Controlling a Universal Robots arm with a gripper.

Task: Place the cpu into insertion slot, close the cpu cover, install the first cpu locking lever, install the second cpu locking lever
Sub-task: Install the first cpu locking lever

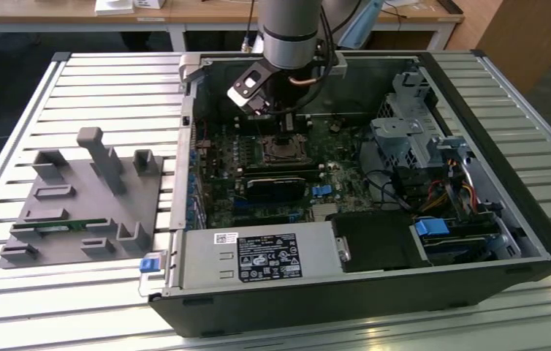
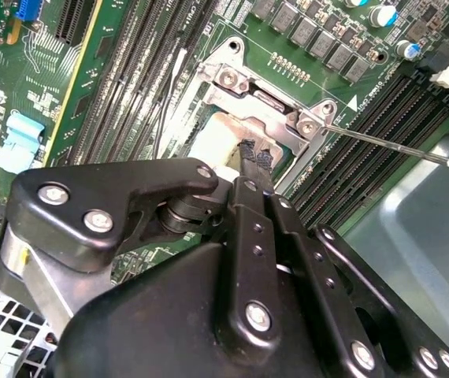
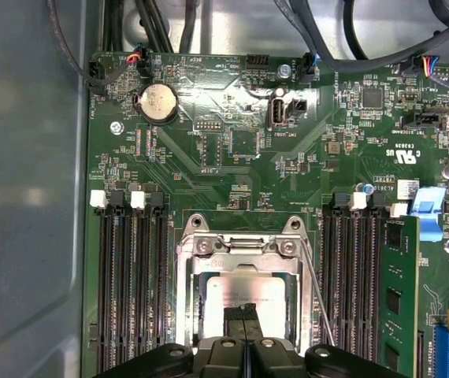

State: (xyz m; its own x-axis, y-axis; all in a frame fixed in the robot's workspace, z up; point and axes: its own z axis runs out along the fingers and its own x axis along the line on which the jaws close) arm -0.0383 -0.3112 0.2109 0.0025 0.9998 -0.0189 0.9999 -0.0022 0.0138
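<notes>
The pincer, tips closed together on nothing, hangs over the cpu, which lies seated in the insertion slot directly beneath it; the tips appear to touch the chip's grey top. The cpu cover lies flat, framing the chip around the tips. Just beside the pincer, a thin lever rod juts free over the memory slots, inside the open computer case on the slatted tabletop.

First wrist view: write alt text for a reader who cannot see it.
Two shut fingers meet over a silver cpu seated in its metal-framed slot on a green board. Black memory slots flank it; a thin lever runs beside.
</notes>
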